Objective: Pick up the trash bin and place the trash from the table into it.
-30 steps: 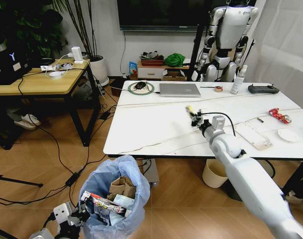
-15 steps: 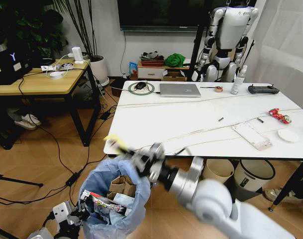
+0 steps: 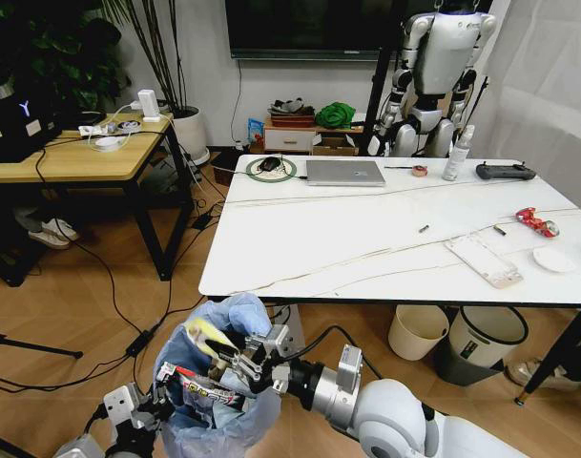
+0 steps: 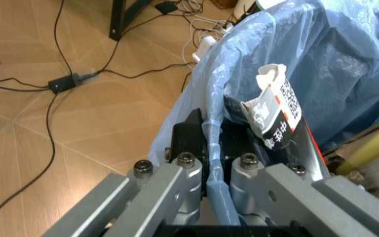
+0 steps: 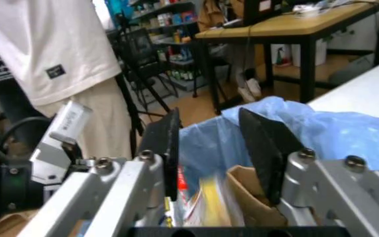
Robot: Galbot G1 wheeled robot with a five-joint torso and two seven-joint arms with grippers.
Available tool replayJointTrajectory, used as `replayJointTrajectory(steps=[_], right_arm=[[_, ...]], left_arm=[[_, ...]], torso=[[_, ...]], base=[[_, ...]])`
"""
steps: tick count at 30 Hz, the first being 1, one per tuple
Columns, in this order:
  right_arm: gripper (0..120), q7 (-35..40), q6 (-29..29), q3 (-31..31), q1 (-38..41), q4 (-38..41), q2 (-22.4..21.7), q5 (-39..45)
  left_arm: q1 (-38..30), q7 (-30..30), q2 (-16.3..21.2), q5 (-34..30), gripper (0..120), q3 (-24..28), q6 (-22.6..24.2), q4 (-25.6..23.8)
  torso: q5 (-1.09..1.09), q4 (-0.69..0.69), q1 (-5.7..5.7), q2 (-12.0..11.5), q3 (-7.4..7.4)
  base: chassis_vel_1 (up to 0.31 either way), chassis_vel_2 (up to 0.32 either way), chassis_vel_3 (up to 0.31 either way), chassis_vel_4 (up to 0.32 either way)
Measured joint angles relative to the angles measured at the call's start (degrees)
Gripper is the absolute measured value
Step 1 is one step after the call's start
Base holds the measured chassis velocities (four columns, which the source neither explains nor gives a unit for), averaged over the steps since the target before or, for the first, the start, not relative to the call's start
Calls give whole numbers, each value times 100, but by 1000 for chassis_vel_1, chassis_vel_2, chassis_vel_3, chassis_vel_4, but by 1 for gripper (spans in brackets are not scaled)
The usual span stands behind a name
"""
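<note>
The trash bin [image 3: 235, 322], lined with a puffy light-blue bag, stands on the floor in front of the table [image 3: 309, 243]. My left gripper [image 4: 209, 134] is shut on the bag's rim [image 4: 224, 94]; the head view shows it at the bin's near left side [image 3: 137, 420]. My right gripper [image 3: 231, 358] hovers over the bin's mouth, open [image 5: 212, 143], with a yellow wrapper [image 5: 207, 203] loose below its fingers. Brown cardboard [image 5: 252, 197] and a printed wrapper [image 3: 197, 388] lie inside. More trash remains on the table: a crushed red can [image 3: 536, 221] and a flat white packet [image 3: 486, 260].
A laptop [image 3: 343, 172] and a spray bottle [image 3: 455, 153] stand at the table's far side. Under the table are a cream bin [image 3: 411, 332] and a grey bin [image 3: 487, 338]. A wooden desk [image 3: 75, 157] stands at the left, with cables [image 3: 128, 315] across the floor.
My right arm swung from above the table across to the bin, carrying the yellow wrapper. Its fingers now stand apart over the bag's mouth. The left gripper and bin stayed put.
</note>
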Motion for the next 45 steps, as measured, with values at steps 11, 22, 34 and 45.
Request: replayJointTrajectory(steps=[11, 22, 34, 45], right_arm=[[73, 1393, 486, 1009, -296, 12, 31, -65], [100, 1147, 1051, 3889, -2433, 16, 142, -573], [100, 622, 1292, 5384, -4209, 322, 1895, -1241], [100, 352, 1451, 5624, -4357, 275, 2517, -1421]], left_arm=[[-48, 16, 174, 31, 0, 60, -1, 82], [-244, 108, 539, 35, 0, 122, -58, 276], [-253, 399, 839, 240, 0, 306, -331, 513], [-325, 410, 1066, 102, 0, 430, -347, 622]], torso=[[0, 2, 1, -1, 1], [0, -1, 1, -1, 0], [-2, -1, 0, -1, -1], [-2, 0, 0, -1, 0]], base=[[0, 0, 0, 0], [0, 0, 0, 0], [0, 0, 0, 0], [-25, -20, 19, 18]])
